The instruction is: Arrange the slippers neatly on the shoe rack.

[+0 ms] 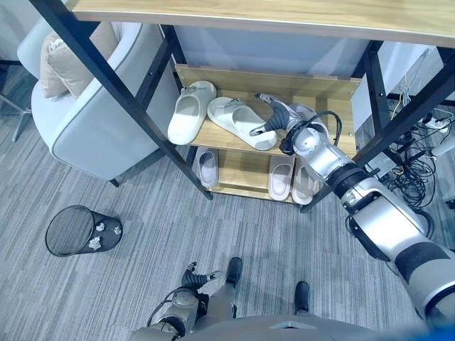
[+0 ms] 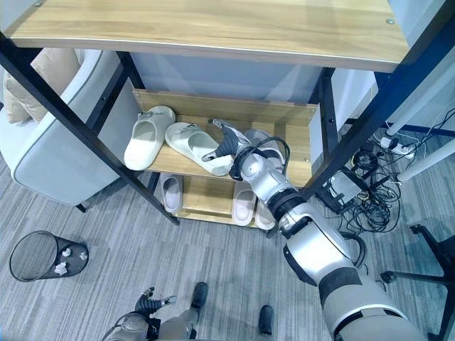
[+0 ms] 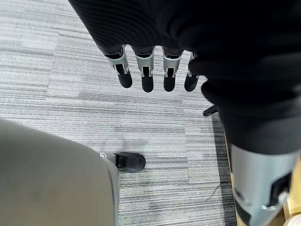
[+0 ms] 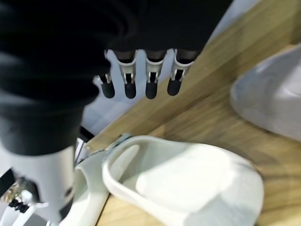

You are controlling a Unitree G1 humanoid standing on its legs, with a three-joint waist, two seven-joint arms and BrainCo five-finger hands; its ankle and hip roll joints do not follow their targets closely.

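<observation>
Slipper askew under right hand on middle shelf

Right hand (image 1: pixel 279 117) reaching into shoe rack (image 1: pixel 334 87), over middle shelf, fingers straight and spread, thumb apart, gripping nothing. Just below and beside it, white slipper (image 1: pixel 239 121), lying slantwise across the boards, one end toward the back wall, the other near the front edge and close to the thumb. Second white slipper (image 1: pixel 190 111) at its far side, tilted the other way, the two nearly touching at the back. Grey slipper (image 4: pixel 273 106) near the hand on its other side. More pairs (image 1: pixel 281 177) on the lowest shelf. Left hand (image 1: pixel 192 278) hanging beside the leg, well apart, fingers relaxed and straight, idle. Probably next: turn of the slanted slipper parallel to its mate, clearly a job for the right hand.
</observation>
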